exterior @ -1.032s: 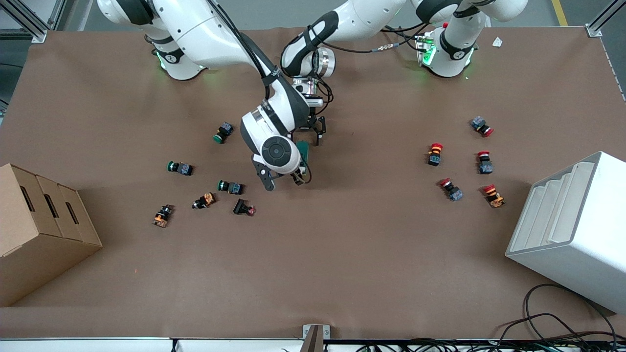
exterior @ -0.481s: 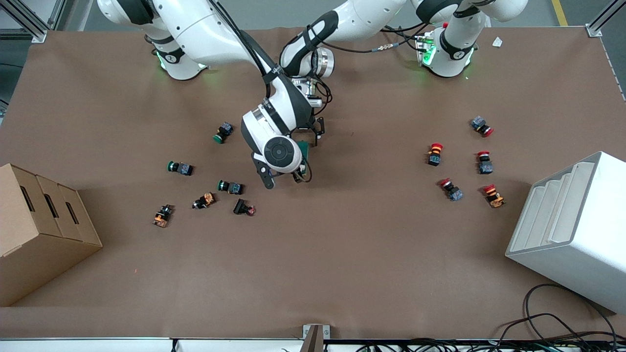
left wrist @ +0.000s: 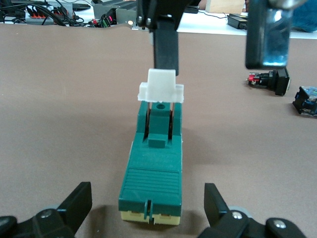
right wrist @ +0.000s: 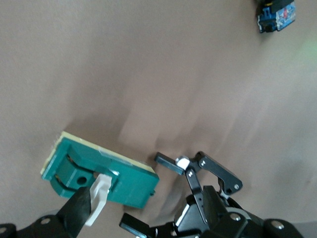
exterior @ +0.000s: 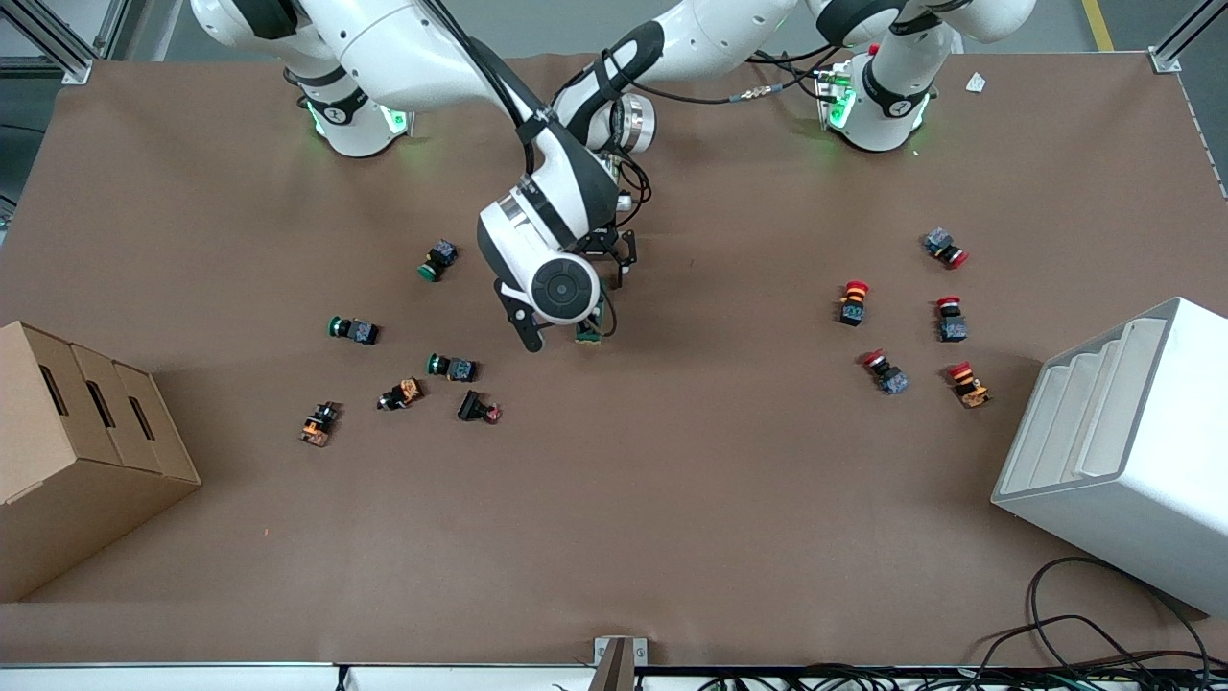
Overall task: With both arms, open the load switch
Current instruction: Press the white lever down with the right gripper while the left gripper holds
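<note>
You have the load switch [exterior: 588, 332] lying flat on the brown table [exterior: 672, 499], about midway between the two arms' ends and nearer to the bases than to the front camera. Most of it is hidden under the right arm's wrist in the front view.

In the left wrist view the green body [left wrist: 151, 183] lies lengthwise, with the white lever tab [left wrist: 161, 87] standing up from the end away from that camera.

Your left gripper [left wrist: 147, 193] is low over the table at the switch's other end. Its fingers [left wrist: 74, 203] are spread wide, one on each side of the body with a gap on both sides, so they are not gripping it. The right wrist view shows the same: the left gripper [right wrist: 151, 193] straddles the end of the switch with its jaws apart.

Your right gripper [left wrist: 216, 42] is over the lever end, and its jaws are also wide. One finger [left wrist: 166, 49] stands right against the tab; the other hangs well to the side, over bare table. Nothing is clamped between them.

Green-capped push buttons [exterior: 350, 329] lie scattered toward the right arm's end, near a cardboard box [exterior: 77, 441]. Red-capped push buttons [exterior: 853, 301] lie toward the left arm's end, near a white bin [exterior: 1122, 451].
</note>
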